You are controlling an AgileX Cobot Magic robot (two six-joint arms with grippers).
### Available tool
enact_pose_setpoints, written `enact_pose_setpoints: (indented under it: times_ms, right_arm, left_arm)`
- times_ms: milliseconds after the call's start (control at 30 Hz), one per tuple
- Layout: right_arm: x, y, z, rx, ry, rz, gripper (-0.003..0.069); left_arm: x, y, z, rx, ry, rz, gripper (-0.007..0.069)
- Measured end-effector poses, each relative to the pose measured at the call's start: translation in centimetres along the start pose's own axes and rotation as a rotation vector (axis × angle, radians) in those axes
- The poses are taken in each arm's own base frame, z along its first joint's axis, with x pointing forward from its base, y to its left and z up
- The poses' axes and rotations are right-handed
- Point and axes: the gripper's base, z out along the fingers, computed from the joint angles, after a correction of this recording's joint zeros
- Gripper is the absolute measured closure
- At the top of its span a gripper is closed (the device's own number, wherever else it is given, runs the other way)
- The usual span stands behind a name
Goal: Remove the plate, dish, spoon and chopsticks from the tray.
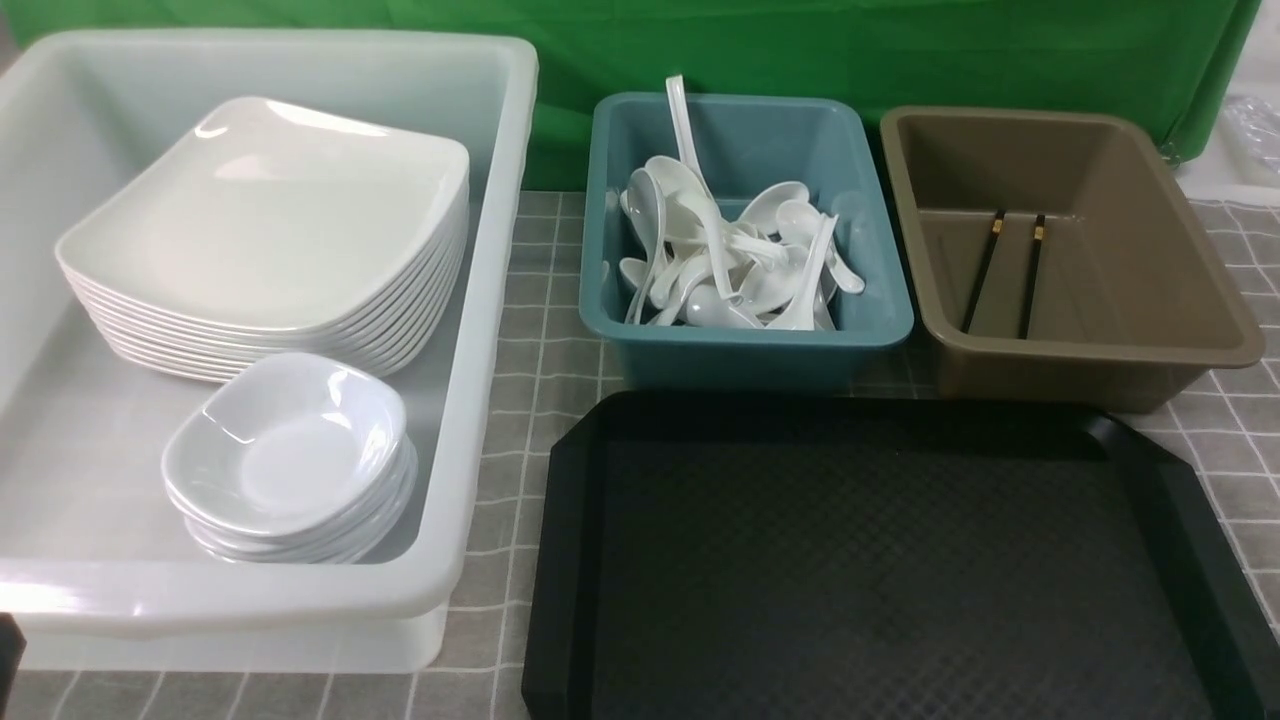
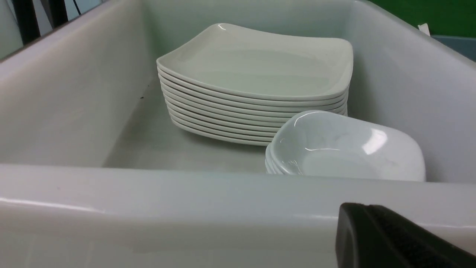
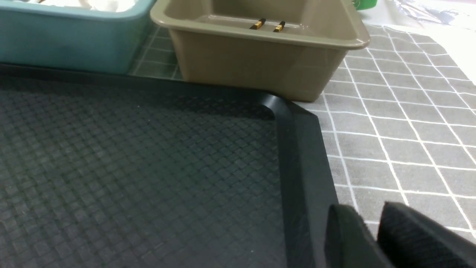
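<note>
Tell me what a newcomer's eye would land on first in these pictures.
First, the tall stack of white square plates at the back of the big translucent white tub on the left, with a small stack of dishes in front of it. Next, the teal tub heaped with white spoons, and the brown tub holding two black chopsticks. Nearest, the black tray lies bare.

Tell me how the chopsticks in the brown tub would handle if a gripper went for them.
The chopsticks look thin, straight and stiff, so they likely won't flex. Lying flat on the brown tub floor, slightly apart, they probably offer little to pinch and may roll or skid. Their dark finish looks smooth, so they could slip in a loose grip.
</note>
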Motion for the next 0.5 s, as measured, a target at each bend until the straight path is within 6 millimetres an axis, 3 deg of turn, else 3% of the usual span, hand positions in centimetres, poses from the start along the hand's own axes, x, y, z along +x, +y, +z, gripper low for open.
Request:
enact_pose_setpoints:
  times_ms: [500]
  right_arm:
    - [0.00, 0.00, 0.00, 0.000, 0.000, -0.001, 0.0445]
  left_arm:
    - [0.00, 0.00, 0.00, 0.000, 0.000, 0.000, 0.0613]
